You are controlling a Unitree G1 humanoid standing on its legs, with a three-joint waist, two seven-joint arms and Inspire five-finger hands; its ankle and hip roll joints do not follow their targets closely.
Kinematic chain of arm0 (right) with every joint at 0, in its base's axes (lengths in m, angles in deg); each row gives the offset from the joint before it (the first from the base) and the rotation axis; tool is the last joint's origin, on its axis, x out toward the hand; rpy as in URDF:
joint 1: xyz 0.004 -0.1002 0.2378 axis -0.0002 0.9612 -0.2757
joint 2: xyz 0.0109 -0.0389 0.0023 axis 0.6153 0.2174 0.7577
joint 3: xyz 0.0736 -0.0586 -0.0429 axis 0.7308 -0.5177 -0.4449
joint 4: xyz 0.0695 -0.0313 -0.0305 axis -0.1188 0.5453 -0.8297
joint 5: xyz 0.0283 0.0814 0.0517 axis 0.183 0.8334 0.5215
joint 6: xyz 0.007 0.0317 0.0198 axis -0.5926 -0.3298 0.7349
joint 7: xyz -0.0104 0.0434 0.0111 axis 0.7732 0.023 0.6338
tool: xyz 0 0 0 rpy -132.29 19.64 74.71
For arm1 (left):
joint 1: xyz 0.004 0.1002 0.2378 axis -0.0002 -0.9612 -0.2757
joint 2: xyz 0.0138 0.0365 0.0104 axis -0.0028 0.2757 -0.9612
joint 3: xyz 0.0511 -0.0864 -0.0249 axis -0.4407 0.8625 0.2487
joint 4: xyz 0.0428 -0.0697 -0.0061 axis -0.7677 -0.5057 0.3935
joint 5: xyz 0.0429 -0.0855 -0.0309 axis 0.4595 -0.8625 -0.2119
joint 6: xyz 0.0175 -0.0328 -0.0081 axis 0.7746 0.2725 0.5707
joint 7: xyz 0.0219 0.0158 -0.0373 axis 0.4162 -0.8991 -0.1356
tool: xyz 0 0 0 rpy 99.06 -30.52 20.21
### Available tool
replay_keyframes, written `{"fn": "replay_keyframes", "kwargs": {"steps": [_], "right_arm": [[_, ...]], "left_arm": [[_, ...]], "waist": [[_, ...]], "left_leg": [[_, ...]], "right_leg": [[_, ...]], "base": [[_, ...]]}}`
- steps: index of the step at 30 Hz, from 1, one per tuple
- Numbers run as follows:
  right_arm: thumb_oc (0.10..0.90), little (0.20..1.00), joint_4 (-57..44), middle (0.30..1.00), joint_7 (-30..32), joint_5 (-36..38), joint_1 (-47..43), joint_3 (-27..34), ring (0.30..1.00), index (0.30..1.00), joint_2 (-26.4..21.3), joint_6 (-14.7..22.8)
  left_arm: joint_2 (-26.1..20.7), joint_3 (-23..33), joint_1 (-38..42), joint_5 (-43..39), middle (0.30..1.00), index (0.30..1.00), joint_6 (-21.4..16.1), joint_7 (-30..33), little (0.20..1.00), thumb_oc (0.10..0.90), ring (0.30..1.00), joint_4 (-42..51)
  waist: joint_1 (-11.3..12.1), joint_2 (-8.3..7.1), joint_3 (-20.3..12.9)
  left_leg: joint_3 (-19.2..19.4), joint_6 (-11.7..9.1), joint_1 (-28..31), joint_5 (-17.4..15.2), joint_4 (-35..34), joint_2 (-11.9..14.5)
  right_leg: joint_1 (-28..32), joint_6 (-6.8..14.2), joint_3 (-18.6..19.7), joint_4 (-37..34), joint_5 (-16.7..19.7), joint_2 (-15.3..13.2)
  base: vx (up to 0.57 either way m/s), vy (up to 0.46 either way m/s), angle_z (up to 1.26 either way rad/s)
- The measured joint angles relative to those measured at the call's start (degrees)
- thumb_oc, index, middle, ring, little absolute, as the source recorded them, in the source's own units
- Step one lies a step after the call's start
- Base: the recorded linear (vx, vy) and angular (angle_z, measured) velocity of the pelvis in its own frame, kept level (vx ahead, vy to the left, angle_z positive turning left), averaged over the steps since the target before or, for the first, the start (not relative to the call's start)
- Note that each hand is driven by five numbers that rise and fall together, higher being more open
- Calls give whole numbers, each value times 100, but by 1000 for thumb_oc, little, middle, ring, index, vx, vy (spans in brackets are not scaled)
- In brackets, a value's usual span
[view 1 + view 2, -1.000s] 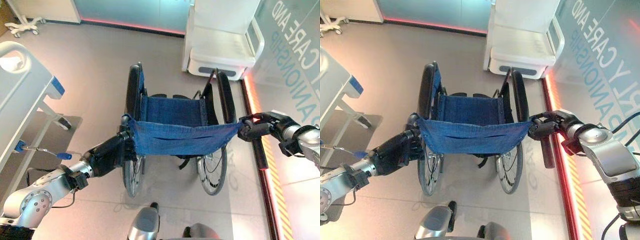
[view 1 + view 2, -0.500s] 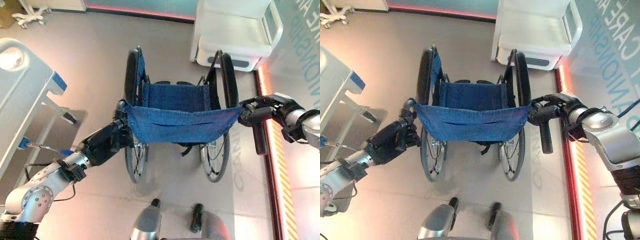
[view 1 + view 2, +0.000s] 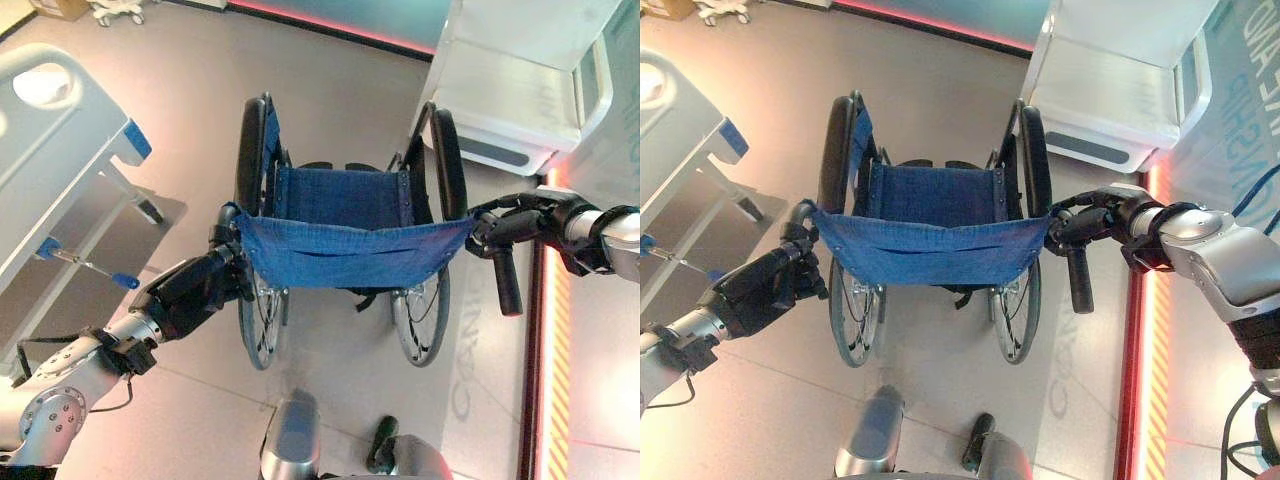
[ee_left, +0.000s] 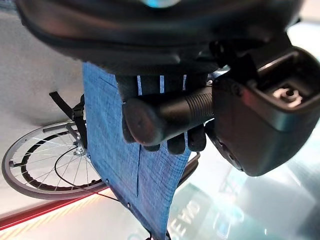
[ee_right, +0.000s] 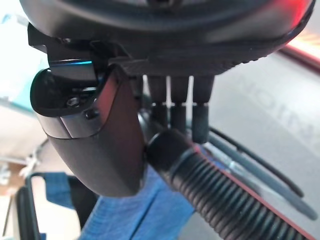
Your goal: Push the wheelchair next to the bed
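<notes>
The wheelchair (image 3: 345, 250) stands on the floor (image 3: 190, 120) between both arms, with the bed (image 3: 55, 150) to its left. The left hand (image 3: 195, 290) has its fingers (image 4: 175, 142) curled around the left push handle (image 4: 165, 117); the right hand (image 3: 1095, 222) grasps the right push handle (image 5: 210, 190).

you see the wheelchair (image 3: 345, 245) from behind and above: blue fabric seat and backrest, black armrests, two spoked rear wheels, standing upright on the grey floor. the bed (image 3: 55, 170), white with blue corner fittings, lies to its left, apart from it.
</notes>
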Motion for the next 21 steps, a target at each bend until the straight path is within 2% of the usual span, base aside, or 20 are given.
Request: {"fn": "replay_keyframes", "kwargs": {"steps": [1, 2, 3, 4, 5, 7, 8, 10, 11, 12, 13, 14, 15, 16, 17, 18, 19, 20, 21], "right_arm": [[400, 300, -37, 300, -28, -129, -5, 0, 300, 300, -10, -4], [400, 300, -28, 300, -41, -213, -1, -2, 300, 300, -2, -10], [400, 300, -6, 300, -42, -402, 14, -6, 300, 300, 46, -11], [400, 300, 2, 300, -35, -467, 53, -3, 300, 300, 126, -11], [400, 300, 7, 300, -3, -657, 74, -8, 300, 300, 276, -10], [400, 300, 40, 300, 39, -872, 69, 15, 300, 300, 372, 7], [400, 300, 125, 300, 93, -992, 28, 8, 300, 300, 510, 54], [400, 300, 293, 300, 162, -1067, -34, 8, 300, 300, 707, 176], [400, 300, 335, 300, 162, -1071, -39, 7, 300, 300, 712, 209], [400, 300, 341, 300, 158, -1069, -33, 9, 300, 300, 697, 209], [400, 300, 342, 300, 144, -1070, -17, 19, 300, 300, 661, 210], [400, 300, 313, 300, 142, -1071, 105, 138, 300, 300, 701, 234], [400, 300, 299, 300, 142, -1066, 191, 185, 300, 300, 684, 293], [400, 300, 310, 300, 141, -1059, 200, 201, 300, 300, 679, 300], [400, 300, 310, 300, 144, -1051, 270, 213, 300, 300, 680, 339], [400, 300, 310, 300, 148, -1055, 341, 242, 300, 300, 657, 379], [400, 300, 316, 300, 151, -1056, 370, 265, 300, 300, 653, 385], [400, 300, 323, 300, 154, -1055, 427, 267, 300, 300, 657, 399], [400, 300, 321, 300, 153, -1051, 476, 263, 300, 300, 662, 404]], "left_arm": [[-1, -22, -59, -2, 300, 300, 4, -14, 300, 400, 300, 7], [-7, -99, -82, -3, 300, 300, 2, -9, 300, 400, 300, 42], [61, -208, -61, -1, 300, 300, 1, -7, 300, 400, 300, 40], [100, -239, -66, 12, 300, 300, 1, -11, 300, 400, 300, 39], [129, -249, -80, 53, 300, 300, -1, -8, 300, 400, 300, 49], [128, -260, 40, 225, 300, 300, -29, -28, 300, 400, 300, 77], [136, -261, 107, 330, 300, 300, -30, 3, 300, 400, 300, 82], [144, -247, 162, 394, 300, 300, -39, 68, 300, 400, 300, 78], [146, -247, 215, 395, 300, 300, -39, 75, 300, 400, 300, 75], [147, -247, 220, 382, 300, 300, -41, 72, 300, 400, 300, 83], [118, -247, 223, 371, 300, 300, -40, 51, 300, 400, 300, 86], [54, -243, 229, 350, 300, 300, -39, 14, 300, 400, 300, 69], [47, -237, 231, 336, 300, 300, -39, -50, 300, 400, 300, 66], [68, -237, 240, 335, 300, 300, -36, -101, 300, 400, 300, 51], [47, -237, 262, 337, 300, 300, -7, -172, 300, 400, 300, 36], [24, -235, 291, 342, 300, 300, 21, -216, 300, 400, 300, 17], [-8, -232, 315, 338, 300, 300, 42, -255, 300, 400, 300, -9], [-112, -233, 369, 339, 300, 300, 122, -281, 300, 400, 300, -6], [-133, -233, 376, 339, 300, 300, 173, -283, 300, 400, 300, -6]], "waist": [[-29, 51, -39], [-47, 145, -88], [-111, 253, -161], [-78, 257, -177], [-55, 118, -248], [20, 44, -263], [122, 8, -253], [147, 31, -232], [156, 46, -198], [180, 23, -206], [206, 33, -217], [217, -62, -209], [267, -162, -233], [306, -157, -232], [302, -167, -234], [291, -177, -238], [276, -175, -239], [273, -250, -234], [277, -269, -232]], "left_leg": [[412, 254, 126, -112, -1023, -92], [701, 353, 231, 117, -1797, -95], [937, 548, 331, 373, -2347, -28], [1003, 839, 391, 517, -2416, -15], [1124, 846, 429, 513, -2528, -36], [1174, 885, 401, 477, -2429, -15], [1228, 880, 362, 295, -2098, -13], [1246, 748, 148, -11, -1342, 13], [1284, 692, -137, -163, -804, 78], [1319, 665, -180, -175, -753, 67], [1260, 657, -76, -161, -1202, 21], [1301, 951, 92, -145, -1396, 0], [1394, 979, 137, -215, -1377, -93], [1352, 990, 170, -249, -1397, -93], [1384, 1050, 297, -218, -1504, -109], [1376, 1079, 419, -183, -1679, -89], [1348, 1085, 458, -176, -1729, -148], [1388, 1115, 627, -161, -1903, -158], [1386, 1115, 753, -161, -1992, -187]], "right_leg": [[113, -8, -10, -159, -5, 13], [203, -1, 15, -248, -57, 100], [311, 50, -83, -279, -107, 205], [343, 86, -47, -271, -152, 224], [322, 73, -1, -360, -154, 264], [419, -129, -5, -239, -272, 430], [730, -223, 11, -592, -320, 566], [1150, -5, 75, -1108, -166, 610], [1295, -37, 105, -1151, -189, 613], [1308, -56, 219, -1155, -251, 620], [1349, -55, 224, -1065, -402, 637], [1327, 4, 213, -862, -541, 594], [1266, -19, 176, -609, -623, 544], [1143, 35, 158, -305, -712, 519], [865, 193, -4, 428, -804, 408], [517, 436, 30, 1220, -820, 280], [379, 574, 65, 1578, -760, 243], [74, 829, 229, 2269, -614, 129], [49, 965, 312, 2445, -504, 103]], "base": [[409, 56, 16], [431, 51, 20], [352, 33, 5], [423, 43, -10], [537, 78, -13], [496, 110, -9], [440, 144, -21], [508, 188, 3], [417, 144, 18], [409, 111, 12], [401, 137, -5], [511, 190, -1], [408, 169, -5], [301, 141, 7], [303, 132, 10], [355, 146, 23], [338, 121, 28], [302, 85, 26], [321, 67, 15]]}}
